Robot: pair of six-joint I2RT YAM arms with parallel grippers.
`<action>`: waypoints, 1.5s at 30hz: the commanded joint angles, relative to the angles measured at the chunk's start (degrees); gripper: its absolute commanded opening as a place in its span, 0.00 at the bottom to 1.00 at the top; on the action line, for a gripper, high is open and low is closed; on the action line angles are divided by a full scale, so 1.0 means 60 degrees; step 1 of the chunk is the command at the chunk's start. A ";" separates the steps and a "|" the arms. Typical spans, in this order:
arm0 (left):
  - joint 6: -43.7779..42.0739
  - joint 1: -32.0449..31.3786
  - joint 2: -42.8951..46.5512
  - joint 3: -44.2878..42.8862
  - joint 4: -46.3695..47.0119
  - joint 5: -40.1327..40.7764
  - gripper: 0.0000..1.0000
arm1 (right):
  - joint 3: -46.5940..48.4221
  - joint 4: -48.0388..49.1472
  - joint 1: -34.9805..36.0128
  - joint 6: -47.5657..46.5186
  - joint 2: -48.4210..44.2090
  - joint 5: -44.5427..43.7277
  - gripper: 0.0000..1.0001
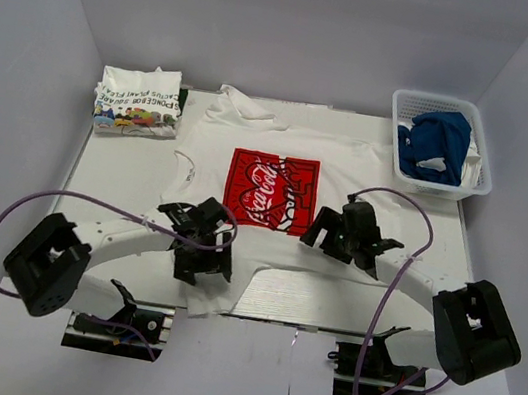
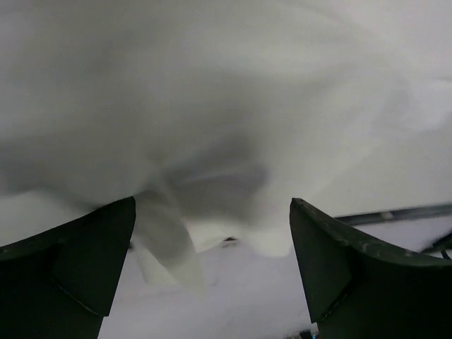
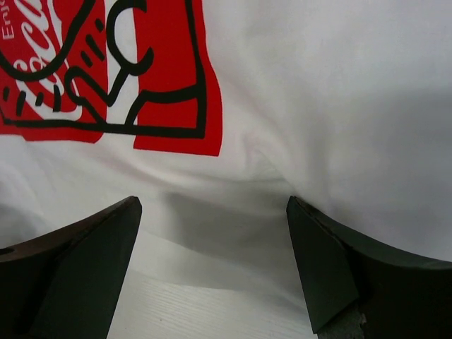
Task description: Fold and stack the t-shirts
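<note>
While left fingers (image 2: 70,268) and right fingers (image 3: 353,275) gape empty | Coca-Cola tee (image 1: 282,150) print-up | collar left, hem right | long axis left-to-right

A white plastic lattice basket (image 1: 439,99) sits at the far right corner of a white surface (image 1: 114,183). Plain pale grey walls (image 1: 303,22) enclose the surface on its left, far and right sides. Seen close, the surface shows faint wood grain.
</note>
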State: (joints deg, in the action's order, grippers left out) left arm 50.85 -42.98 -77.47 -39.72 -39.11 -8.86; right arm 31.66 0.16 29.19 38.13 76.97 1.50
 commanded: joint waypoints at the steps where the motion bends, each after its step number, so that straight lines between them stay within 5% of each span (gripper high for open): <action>1: 0.1453 0.0088 0.0928 0.0146 -0.2470 0.1943 1.00 | -0.0399 -0.1447 -0.0381 0.0470 0.0399 -0.1347 0.90; 9: 0.3741 0.0088 0.2964 -0.0262 -0.5461 0.3395 1.00 | -0.0180 -0.1566 -0.0983 0.0208 0.0663 -0.0983 0.90; 15: 0.3145 0.0088 0.3200 -0.1112 -0.4941 0.3966 1.00 | -0.0091 -0.0819 -0.0808 -0.1300 -0.1000 0.0599 0.90; 22: 0.1414 0.0088 0.1342 -0.2884 -0.2977 0.4992 1.00 | 0.0289 -0.1506 -0.0719 -0.1639 -0.1931 -0.0921 0.90; 29: 0.0330 0.1010 -0.0782 -0.4160 -0.1672 0.6691 1.00 | 0.1343 -0.2004 -0.0763 -0.1082 0.0479 -0.1756 0.90; 35: -0.1032 0.2138 -0.2127 -0.3897 0.0655 0.5917 1.00 | 0.2310 -0.2357 -0.0793 -0.1096 0.1965 -0.2169 0.90; 45: -0.2424 0.4143 -0.5865 -0.5887 0.1537 0.4319 1.00 | 0.3102 -0.2283 -0.0749 -0.2341 0.3226 -0.1685 0.90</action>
State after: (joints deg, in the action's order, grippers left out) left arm 40.53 -20.93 -109.10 -71.83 -33.04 19.73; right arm 50.54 -11.66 24.77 26.33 93.43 -9.02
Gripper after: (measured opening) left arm 0.998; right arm 0.903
